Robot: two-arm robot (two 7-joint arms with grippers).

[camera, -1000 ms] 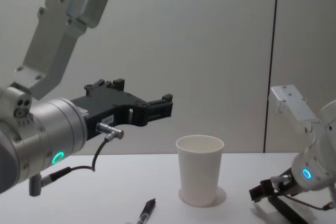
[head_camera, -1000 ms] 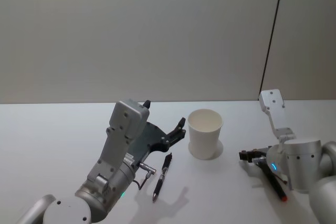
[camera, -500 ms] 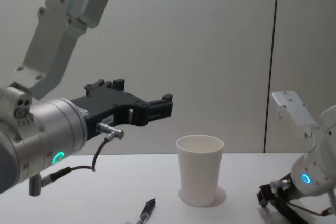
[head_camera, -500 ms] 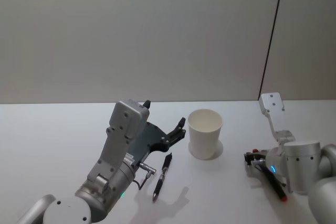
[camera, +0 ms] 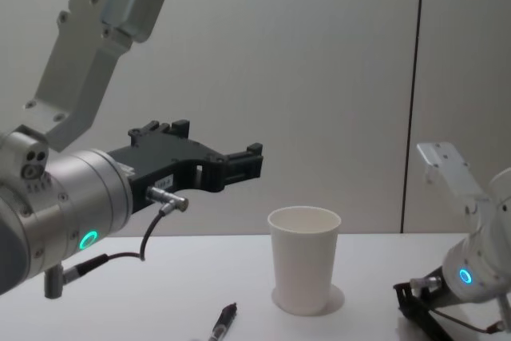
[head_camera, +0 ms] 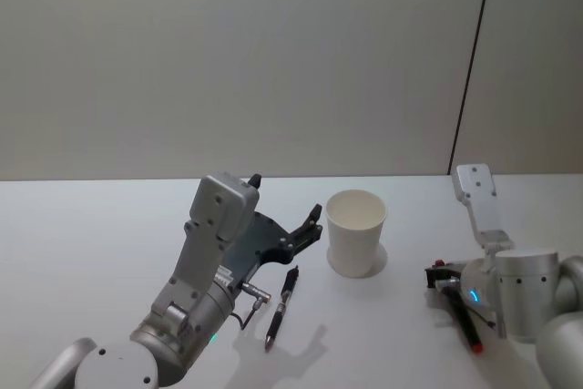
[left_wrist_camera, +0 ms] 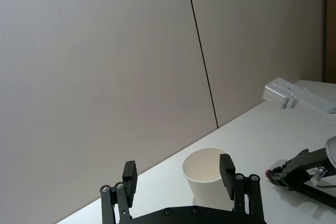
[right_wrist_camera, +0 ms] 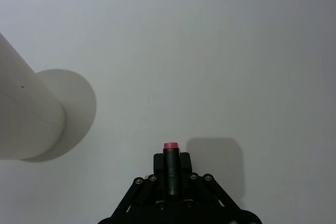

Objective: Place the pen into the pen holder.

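Note:
The pen holder (head_camera: 356,232) is a white paper cup standing upright mid-table, also in the chest view (camera: 303,269) and both wrist views (left_wrist_camera: 206,174) (right_wrist_camera: 26,114). Right of it, low over the table, my right gripper (head_camera: 435,273) (right_wrist_camera: 170,158) (camera: 407,291) is shut on a dark pen (head_camera: 463,316) whose red end (right_wrist_camera: 170,146) pokes out between the fingers. A second black pen (head_camera: 281,305) (camera: 223,323) lies flat left of the cup. My left gripper (head_camera: 286,198) (left_wrist_camera: 177,166) (camera: 215,140) hangs open above that pen, pointing towards the cup.
The white table (head_camera: 91,243) runs back to a plain grey wall (head_camera: 273,61) with a dark vertical seam (head_camera: 472,61). Bare tabletop lies between the cup and my right gripper.
My right gripper, with its pen, has shifted slightly to the right, away from the cup, and the arm has turned a little. The left arm and the lying pen are still.

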